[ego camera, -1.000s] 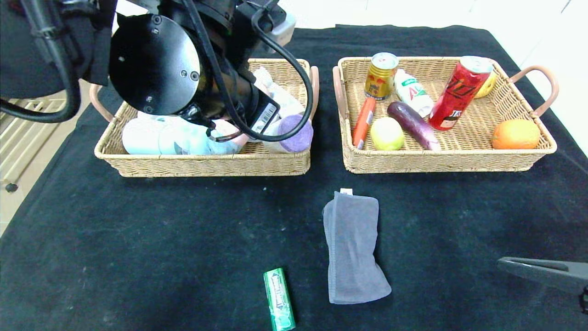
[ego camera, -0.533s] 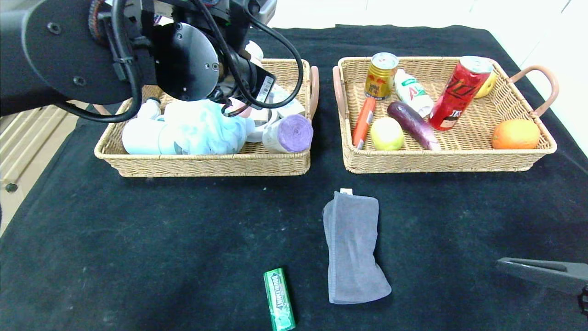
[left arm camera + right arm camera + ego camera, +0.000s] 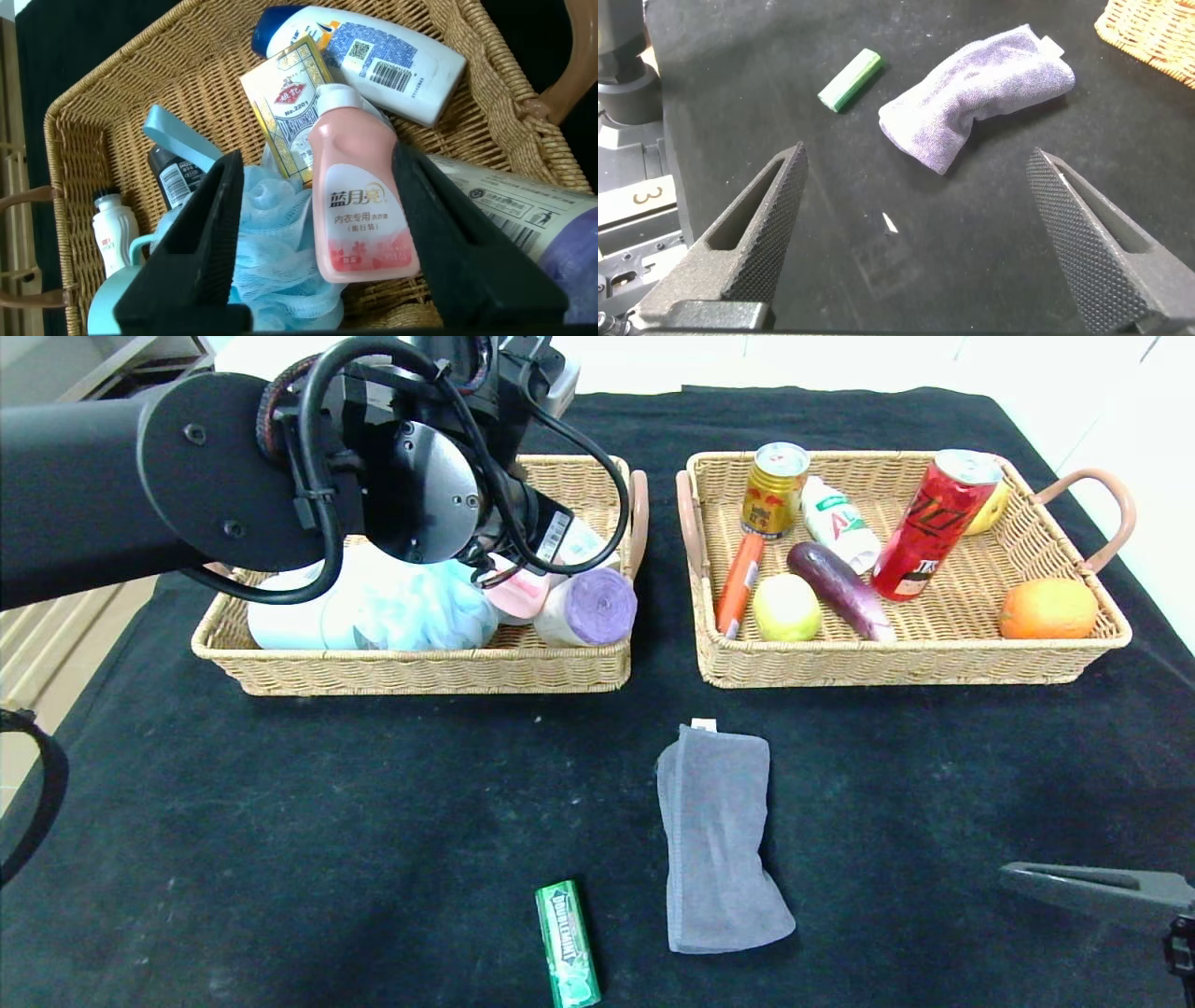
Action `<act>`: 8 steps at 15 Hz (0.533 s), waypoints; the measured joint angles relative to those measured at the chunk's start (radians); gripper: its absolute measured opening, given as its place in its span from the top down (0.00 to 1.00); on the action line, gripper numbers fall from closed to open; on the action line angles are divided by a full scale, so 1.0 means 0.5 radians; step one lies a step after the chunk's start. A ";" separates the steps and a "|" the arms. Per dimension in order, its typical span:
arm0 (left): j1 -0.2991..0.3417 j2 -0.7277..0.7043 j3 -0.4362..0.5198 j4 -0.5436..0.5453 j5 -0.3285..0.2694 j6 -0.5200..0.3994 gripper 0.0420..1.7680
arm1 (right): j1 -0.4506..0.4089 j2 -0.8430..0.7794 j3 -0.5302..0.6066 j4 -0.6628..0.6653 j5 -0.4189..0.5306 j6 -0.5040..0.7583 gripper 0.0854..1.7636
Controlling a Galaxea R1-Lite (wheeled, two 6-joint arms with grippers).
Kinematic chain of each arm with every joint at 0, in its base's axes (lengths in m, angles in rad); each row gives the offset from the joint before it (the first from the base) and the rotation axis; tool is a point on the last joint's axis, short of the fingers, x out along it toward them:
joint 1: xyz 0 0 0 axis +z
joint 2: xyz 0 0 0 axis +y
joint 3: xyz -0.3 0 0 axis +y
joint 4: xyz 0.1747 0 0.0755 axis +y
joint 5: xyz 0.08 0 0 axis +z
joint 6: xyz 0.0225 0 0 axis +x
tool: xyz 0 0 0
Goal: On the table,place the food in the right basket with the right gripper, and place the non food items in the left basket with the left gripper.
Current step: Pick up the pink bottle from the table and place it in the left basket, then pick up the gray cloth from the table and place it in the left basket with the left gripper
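Black bench (image 3: 373,821) cloth, faint pale specks. Grey towel (image 3: 717,840). Green gum pack (image 3: 567,957). Tan wicker baskets (image 3: 420,667), pinkish handles. Pink bottle (image 3: 360,201), white cap; light-blue pouf (image 3: 411,607); purple-ended white roll (image 3: 588,609). Yellow lemon (image 3: 786,607), orange sausage (image 3: 738,583), purple eggplant (image 3: 838,590), red can (image 3: 934,523).
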 joint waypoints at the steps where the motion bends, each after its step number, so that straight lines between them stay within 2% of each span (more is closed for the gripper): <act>1: -0.004 -0.003 0.000 0.000 0.001 0.001 0.29 | 0.000 0.004 0.002 -0.009 -0.001 -0.001 0.03; 6: -0.019 -0.057 0.008 0.003 0.010 -0.009 0.17 | 0.000 0.008 0.008 -0.010 0.000 -0.001 0.03; 8: -0.037 -0.117 0.013 0.004 0.021 -0.075 0.14 | 0.000 0.008 0.008 -0.010 0.001 -0.001 0.03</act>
